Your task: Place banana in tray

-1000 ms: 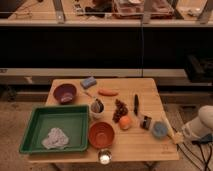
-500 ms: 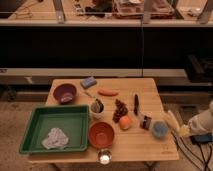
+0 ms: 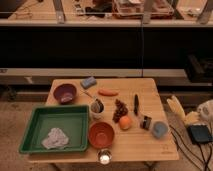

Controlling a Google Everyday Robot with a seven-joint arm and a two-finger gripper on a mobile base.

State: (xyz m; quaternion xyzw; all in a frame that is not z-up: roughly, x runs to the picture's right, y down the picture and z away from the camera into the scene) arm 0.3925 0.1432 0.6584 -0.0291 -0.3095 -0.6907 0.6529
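Observation:
The green tray [image 3: 31,131] lies at the table's front left, with a crumpled white wrapper [image 3: 55,138] inside. My gripper [image 3: 188,116] hangs beyond the table's right edge, far from the tray. It appears shut on a pale yellow slim fruit, the banana [image 3: 175,106], which sticks out up and to the left over the table's right side. The white arm [image 3: 205,108] behind it is cut off by the frame's edge.
Between gripper and tray stand a bluish cup [image 3: 159,129], small can [image 3: 146,121], black knife [image 3: 136,104], orange fruit [image 3: 125,122], dark grapes [image 3: 119,110], orange bowl [image 3: 101,134], carrot [image 3: 107,92] and purple bowl [image 3: 65,92]. A black box [image 3: 200,134] sits on the floor at right.
The gripper with the banana has risen and drifted slightly right along the table's right edge. Nothing on the table has moved.

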